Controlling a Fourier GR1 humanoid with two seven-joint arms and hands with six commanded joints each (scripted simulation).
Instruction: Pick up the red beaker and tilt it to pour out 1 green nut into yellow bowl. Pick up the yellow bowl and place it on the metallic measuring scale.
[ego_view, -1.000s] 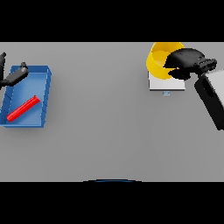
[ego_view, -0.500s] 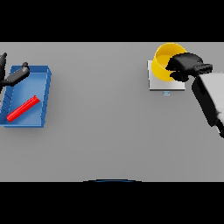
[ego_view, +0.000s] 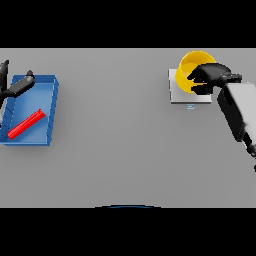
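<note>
The yellow bowl (ego_view: 191, 68) sits over the metallic measuring scale (ego_view: 181, 95) at the far right of the table. My right hand (ego_view: 210, 76) is curled round the bowl's near right rim, covering part of it. The bowl's inside is partly hidden from me. The red beaker (ego_view: 26, 124) lies on its side inside a blue tray (ego_view: 49, 113) at the left. My left hand (ego_view: 11, 86) hovers over the tray's far left corner with straight fingers, holding nothing.
The blue tray takes up the left edge of the table. A small blue mark (ego_view: 190, 106) shows on the scale's front edge. My right forearm (ego_view: 239, 113) slants in from the right side.
The right hand has shifted down and the yellow bowl slightly right and down onto the scale, and the forearm has swung nearer to the right edge. The left hand has moved slightly right.
</note>
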